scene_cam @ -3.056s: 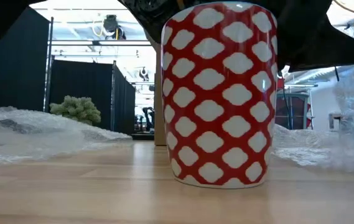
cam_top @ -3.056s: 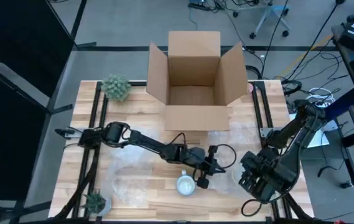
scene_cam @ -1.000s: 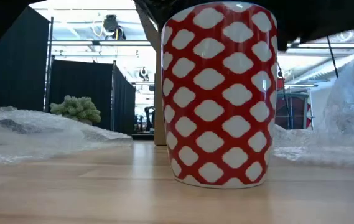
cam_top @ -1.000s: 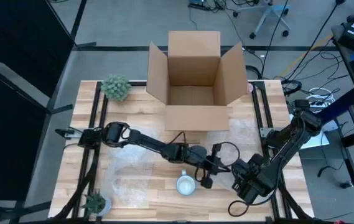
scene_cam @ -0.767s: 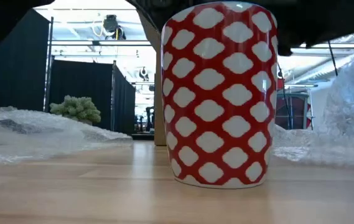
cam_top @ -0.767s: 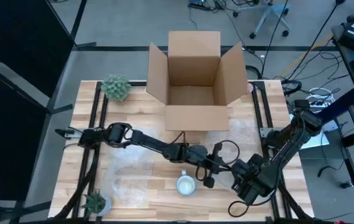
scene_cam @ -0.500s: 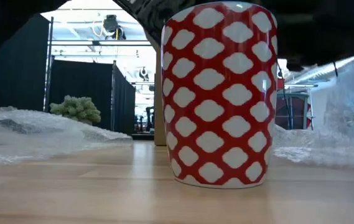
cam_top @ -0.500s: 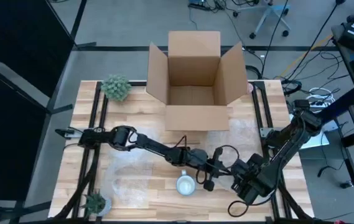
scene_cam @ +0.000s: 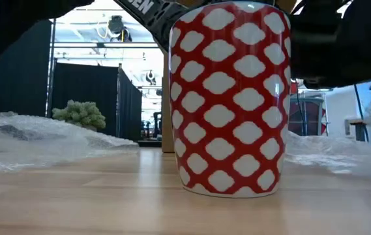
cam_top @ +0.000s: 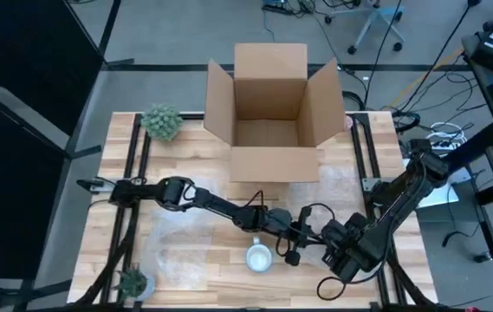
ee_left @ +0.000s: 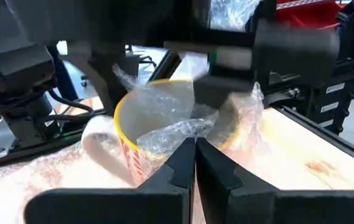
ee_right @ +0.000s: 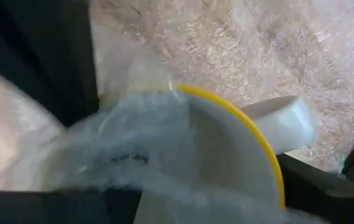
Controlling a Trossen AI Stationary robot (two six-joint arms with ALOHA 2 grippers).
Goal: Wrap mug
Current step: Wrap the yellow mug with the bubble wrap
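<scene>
Reaching left arm: it stretches low from the left side of the table [cam_top: 192, 170] toward the lower middle of the high view.
Left gripper [cam_top: 288, 251]: it sits just right of the mug [cam_top: 257, 257].
Left grip: the two fingers [ee_left: 217, 177] are pressed together, pinching a bit of bubble wrap [ee_left: 164, 132].
Right arm: it bends in from the right edge, down to the lower right.
Right gripper [cam_top: 331, 250]: it is near the left gripper, on its right.
Right grip: I cannot tell.
Mug: red and white, standing upright on the wood, low in the middle of the high view.
Bubble wrap: it lies across the mouth of another, yellow-rimmed mug.
</scene>
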